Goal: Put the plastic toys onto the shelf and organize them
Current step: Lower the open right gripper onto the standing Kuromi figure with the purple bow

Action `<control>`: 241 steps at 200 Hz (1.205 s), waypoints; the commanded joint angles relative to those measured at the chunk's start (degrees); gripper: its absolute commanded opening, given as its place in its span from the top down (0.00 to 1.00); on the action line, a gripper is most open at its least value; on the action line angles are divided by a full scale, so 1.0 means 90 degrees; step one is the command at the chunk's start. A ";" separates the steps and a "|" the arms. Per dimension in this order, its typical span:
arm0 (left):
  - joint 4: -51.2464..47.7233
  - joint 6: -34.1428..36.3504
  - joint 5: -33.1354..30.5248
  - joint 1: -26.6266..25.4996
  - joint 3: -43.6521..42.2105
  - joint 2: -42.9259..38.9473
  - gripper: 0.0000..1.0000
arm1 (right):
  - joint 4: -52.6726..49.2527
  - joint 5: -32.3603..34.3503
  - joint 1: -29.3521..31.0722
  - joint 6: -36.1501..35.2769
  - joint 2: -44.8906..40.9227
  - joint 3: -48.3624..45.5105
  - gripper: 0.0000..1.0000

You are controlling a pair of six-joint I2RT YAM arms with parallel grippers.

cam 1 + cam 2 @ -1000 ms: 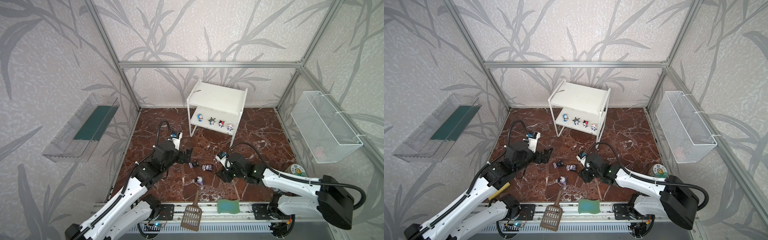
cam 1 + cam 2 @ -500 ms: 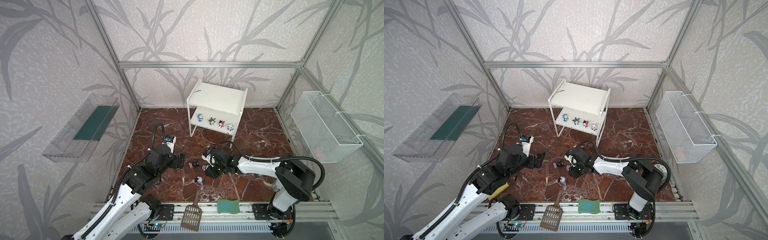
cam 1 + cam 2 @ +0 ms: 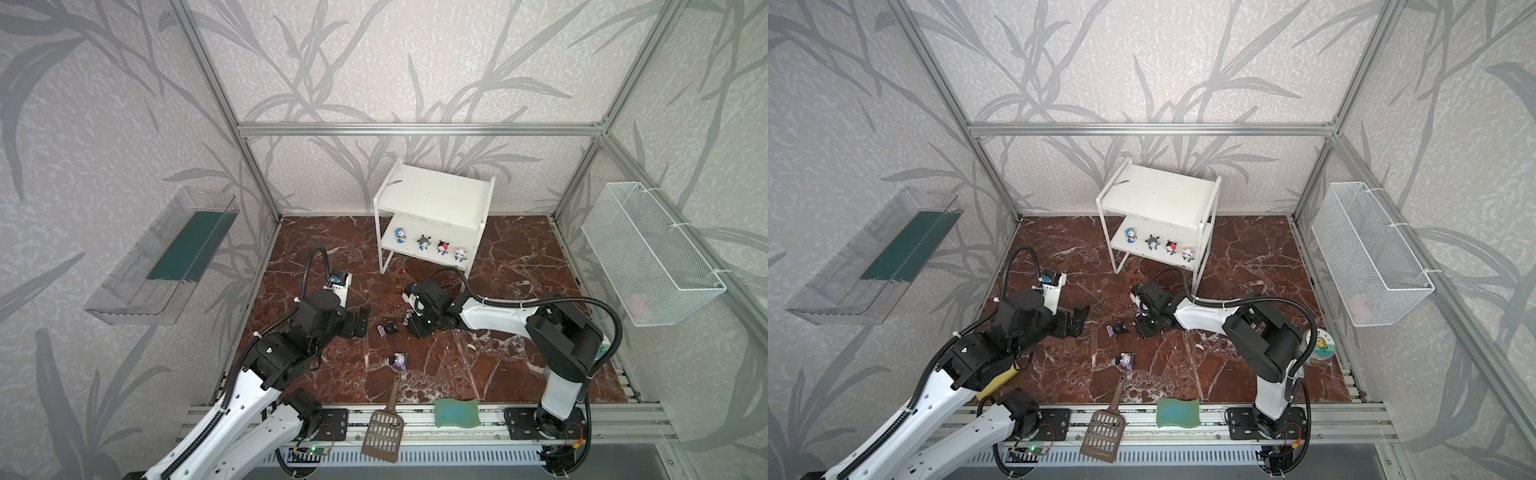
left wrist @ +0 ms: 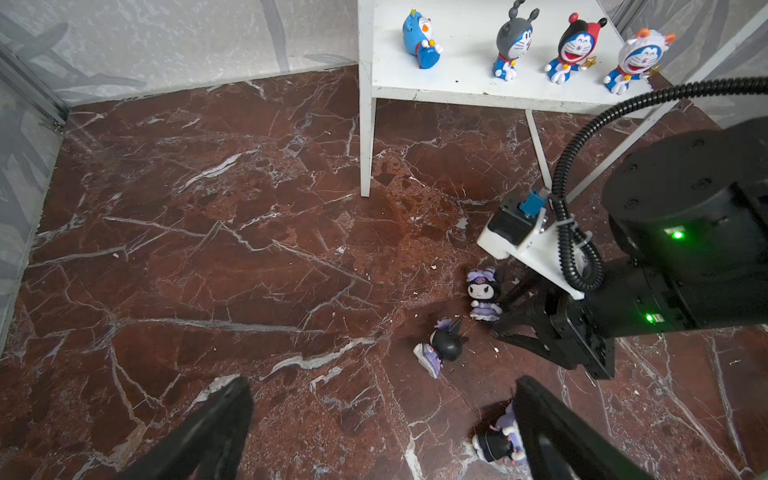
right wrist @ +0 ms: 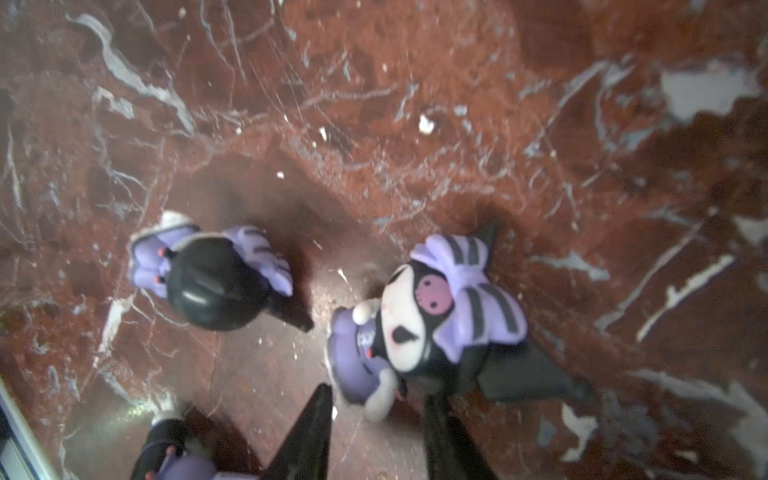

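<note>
— The plastic toys (image 4: 515, 41): where are they?
— Four blue-white ones (image 3: 430, 245) line the front edge of the lower board of the shelf (image 3: 436, 199), at 12 o'clock on the worktop (image 3: 519, 249). Three purple ones are on the marble near the middle: the face-up toy (image 4: 482, 291), the fallen toy (image 4: 442, 345) just beside it at 8 o'clock, and the front toy (image 3: 398, 359) apart toward 6.
— And the hands?
— The right hand (image 4: 500, 313) has its fingers part-way apart, with the tips at the face-up toy. I cannot tell whether they touch it. The left hand (image 3: 362, 322) is spread wide and grasps nothing, near the fallen toy at its 9 o'clock.
— Room to move?
— Bare marble runs from 9 to 11 o'clock and from 1 to 3. The scoop (image 3: 384, 432) and the sponge (image 3: 456, 411) lie along the 6 o'clock edge.
</note>
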 commanded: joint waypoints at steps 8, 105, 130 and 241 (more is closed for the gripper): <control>-0.0084 -0.0024 -0.0028 0.0003 0.0029 -0.0034 0.01 | -0.0212 -0.0188 0.0012 -0.0179 0.0007 0.0256 0.44; -0.0045 -0.0032 0.0062 0.0002 0.0021 -0.0102 0.01 | -0.0189 -0.0164 0.0018 0.0532 0.0509 0.0532 0.37; -0.0015 -0.0027 0.0113 0.0000 0.0021 -0.0074 0.01 | -0.0071 -0.0143 0.0018 0.0579 0.0616 0.0646 0.37; 0.0013 -0.0022 0.0190 -0.0002 0.0007 -0.0083 0.01 | -0.0521 0.0696 0.0135 0.0795 0.0913 0.1022 0.67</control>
